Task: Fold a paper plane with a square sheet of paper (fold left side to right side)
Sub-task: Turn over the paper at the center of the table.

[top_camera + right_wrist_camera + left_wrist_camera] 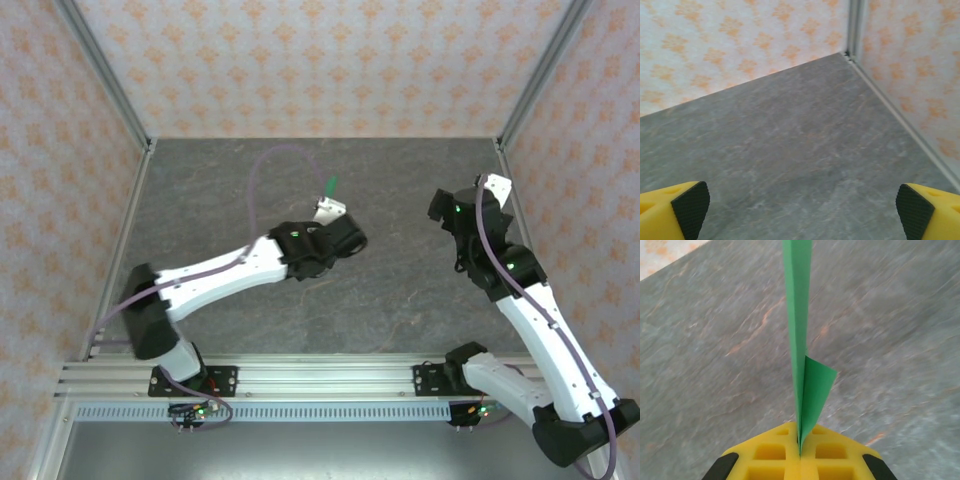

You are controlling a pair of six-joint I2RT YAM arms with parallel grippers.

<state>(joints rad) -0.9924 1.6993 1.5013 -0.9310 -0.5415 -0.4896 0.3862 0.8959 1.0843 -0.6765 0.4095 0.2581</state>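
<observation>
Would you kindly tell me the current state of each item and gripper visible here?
green paper: folded, one flap splayed out, pinched at its near end.
left gripper: shut on the green paper.
right gripper: open wide, holding nothing.

grey stone tabletop [400, 300], patterned walls [320, 60]
</observation>
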